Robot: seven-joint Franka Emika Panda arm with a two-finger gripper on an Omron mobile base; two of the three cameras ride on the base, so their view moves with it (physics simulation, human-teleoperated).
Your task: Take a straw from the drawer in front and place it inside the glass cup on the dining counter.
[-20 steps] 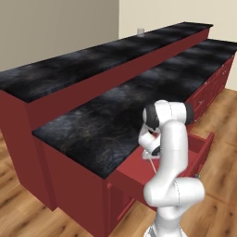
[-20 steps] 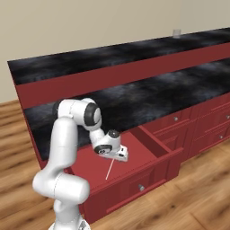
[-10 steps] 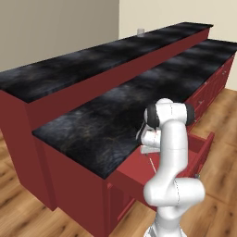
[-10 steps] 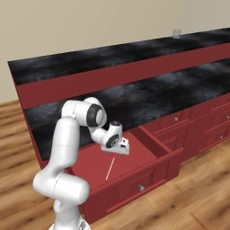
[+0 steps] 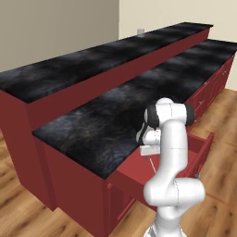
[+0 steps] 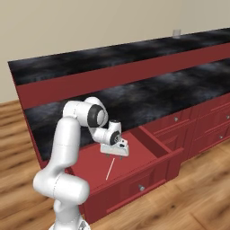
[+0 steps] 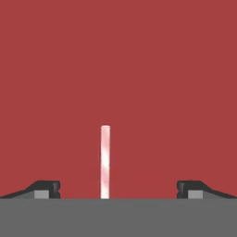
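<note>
The drawer stands pulled out below the lower countertop, its flat red floor bare around the straw. My pincer hangs above it, jaws spread wide and grasping nothing. In the hand view the straw lies between my fingertips, pointing to 12 o'clock.

Straw flat in the open drawer (glass cup on the dining counter behind).

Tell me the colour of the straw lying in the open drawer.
Whitish-pink, faintly mottled; the straw shows best in the hand view, against the dark red drawer floor.
</note>
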